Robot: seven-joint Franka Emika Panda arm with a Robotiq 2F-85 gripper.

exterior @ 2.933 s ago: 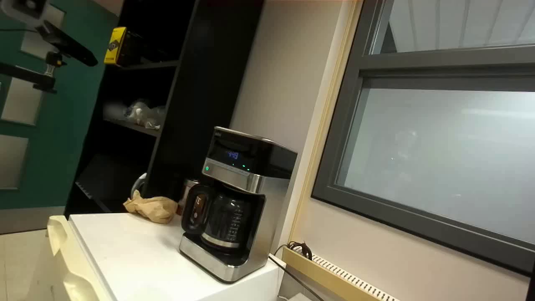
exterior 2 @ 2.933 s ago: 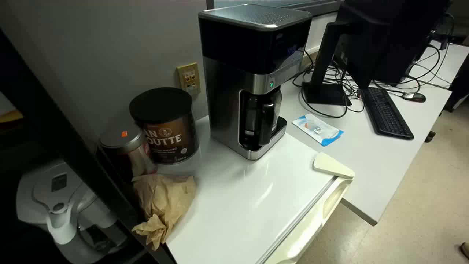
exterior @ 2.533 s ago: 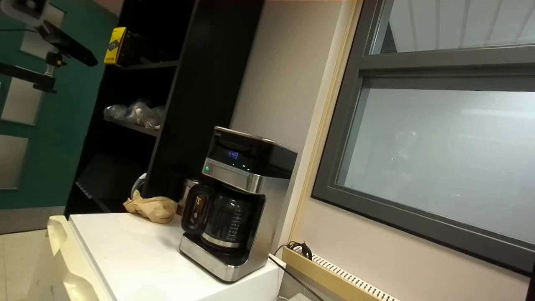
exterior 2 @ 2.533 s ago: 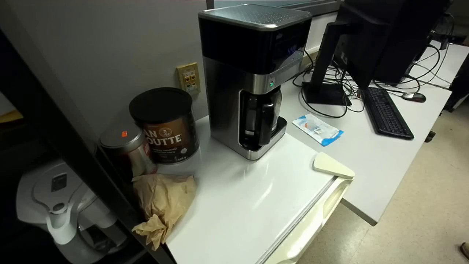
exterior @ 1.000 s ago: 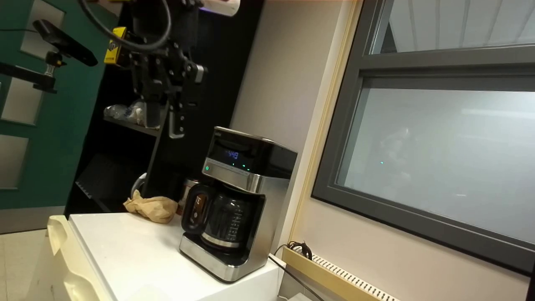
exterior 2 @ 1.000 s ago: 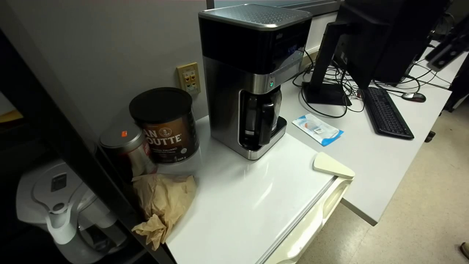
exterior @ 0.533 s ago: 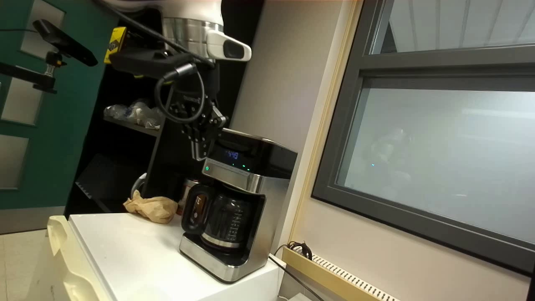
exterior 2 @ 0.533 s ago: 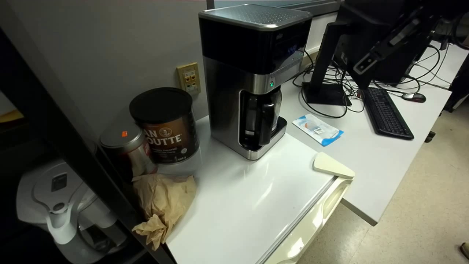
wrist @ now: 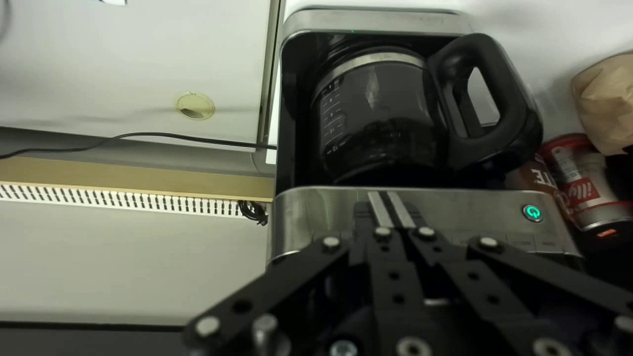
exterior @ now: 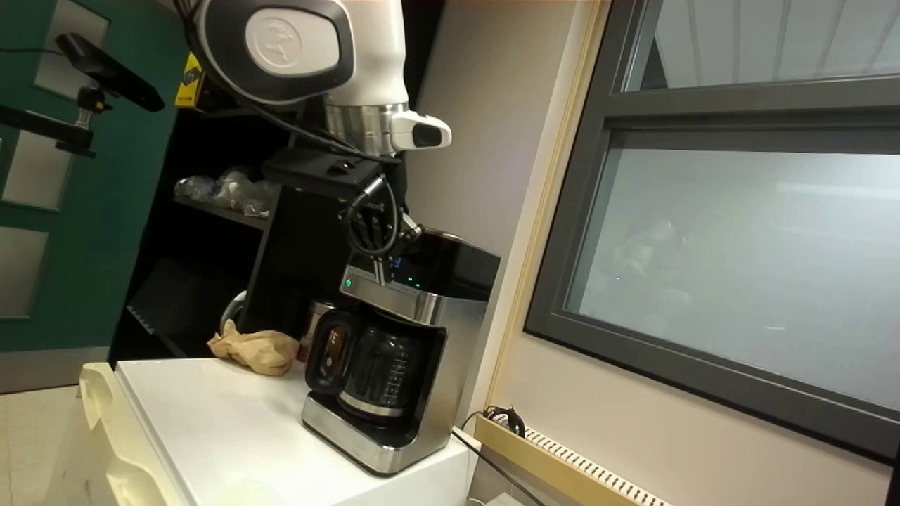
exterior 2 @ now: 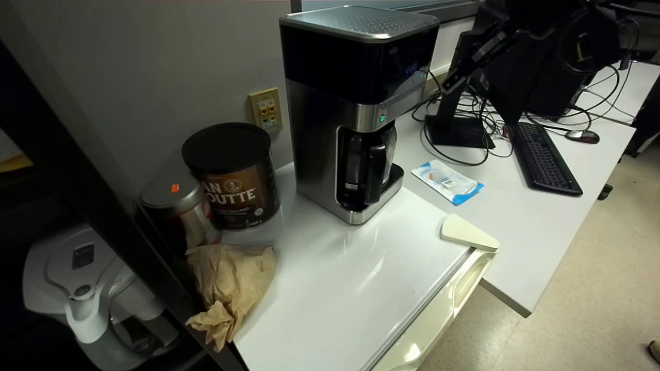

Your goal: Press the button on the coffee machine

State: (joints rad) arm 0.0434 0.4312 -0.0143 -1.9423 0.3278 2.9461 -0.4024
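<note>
Black-and-silver drip coffee maker (exterior: 460, 344): stands on the glossy white cabinet top (exterior: 211, 429), presumably turned outward for reach.
Black two-fingered gripper (wrist: 390, 210): is clenched on nothing, likely to make one slim poker.
Round green-lit button (wrist: 532, 212): presumably the target, sits apart from the gripper, unaligned.

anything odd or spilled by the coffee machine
No visible spill or damage. The crumpled brown paper bag looks untidy: its end seems to overhang the cabinet top. The coffee machine stands upright, carafe in place.
</note>
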